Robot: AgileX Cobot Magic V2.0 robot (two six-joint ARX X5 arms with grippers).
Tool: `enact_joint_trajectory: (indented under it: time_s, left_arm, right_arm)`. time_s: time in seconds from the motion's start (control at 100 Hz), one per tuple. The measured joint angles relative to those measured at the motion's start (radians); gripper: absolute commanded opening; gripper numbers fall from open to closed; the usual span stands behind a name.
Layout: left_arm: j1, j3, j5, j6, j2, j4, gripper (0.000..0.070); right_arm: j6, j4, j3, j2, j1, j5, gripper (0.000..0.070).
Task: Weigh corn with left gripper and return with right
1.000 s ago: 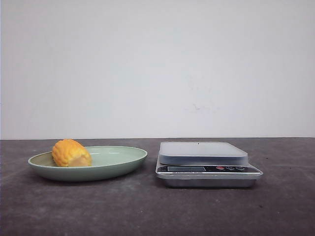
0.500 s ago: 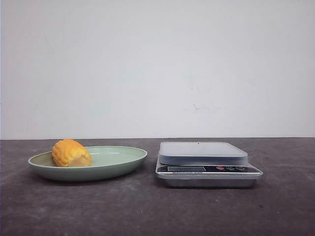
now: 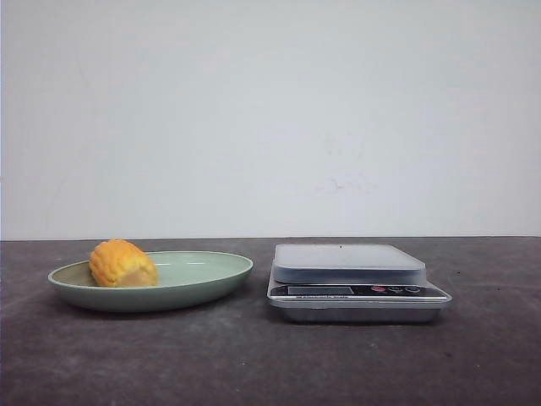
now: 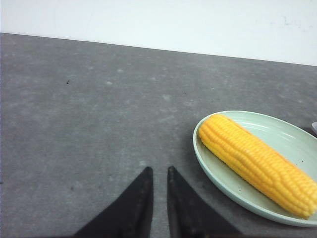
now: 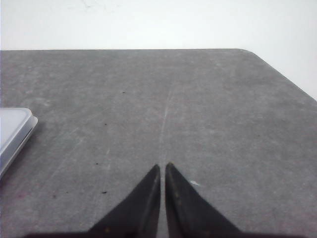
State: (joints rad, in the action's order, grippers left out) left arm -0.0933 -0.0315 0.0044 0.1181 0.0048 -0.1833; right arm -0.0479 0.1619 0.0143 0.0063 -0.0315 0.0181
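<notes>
The yellow-orange corn (image 3: 122, 263) lies in a pale green plate (image 3: 203, 283) at the left of the table, seen end-on in the front view. In the left wrist view the corn (image 4: 257, 163) lies lengthwise in the plate (image 4: 277, 129). My left gripper (image 4: 159, 171) hovers over bare table beside the plate's rim, its fingers close together with a narrow gap and nothing between them. My right gripper (image 5: 163, 166) is shut and empty over bare table, to the right of the scale (image 5: 12, 129). Neither gripper shows in the front view.
A silver kitchen scale (image 3: 348, 262) with a pale platform stands right of the plate, its platform bare. The dark grey table ends at a white wall behind. The table's rounded far right corner (image 5: 242, 50) shows in the right wrist view.
</notes>
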Motion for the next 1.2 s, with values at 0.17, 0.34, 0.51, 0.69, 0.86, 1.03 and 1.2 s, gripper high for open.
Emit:
enact_joint_trajectory:
  time_s: [0.17,0.34,0.51,0.69,0.86,1.03,1.2]
  left_arm:
    - [0.0,0.0,0.0,0.0,0.0,0.0,0.0003]
    - [0.0,0.0,0.0,0.0,0.0,0.0,0.0003]
    - [0.0,0.0,0.0,0.0,0.0,0.002,0.0003]
    - [0.0,0.0,-0.005,0.02,0.0,0.046,0.0004]
    - [0.0,-0.03,-0.006,0.116,0.006,0.067,0.0011]
    - [0.0,-0.255,-0.055,0.241,0.117,-0.043,0.001]
    - [0.0,-0.542,-0.028,0.202,0.337,-0.088,0.0187]
  right_arm:
    - [-0.006,0.005,0.0,0.0,0.003,-0.004,0.0012]
    - [-0.028,0.006,0.0,0.0,0.007,-0.023,0.0012]
    - [-0.042,0.006,0.0,0.0,0.01,-0.027,0.0012]
    - [-0.128,0.014,0.004,0.0,0.01,-0.082,0.0004]
    - [-0.203,0.056,0.109,0.018,0.01,-0.086,0.0003]
    - [-0.233,0.06,0.336,0.138,0.01,-0.097,0.0003]
    - [-0.241,0.132,0.558,0.315,0.01,-0.126,0.031]
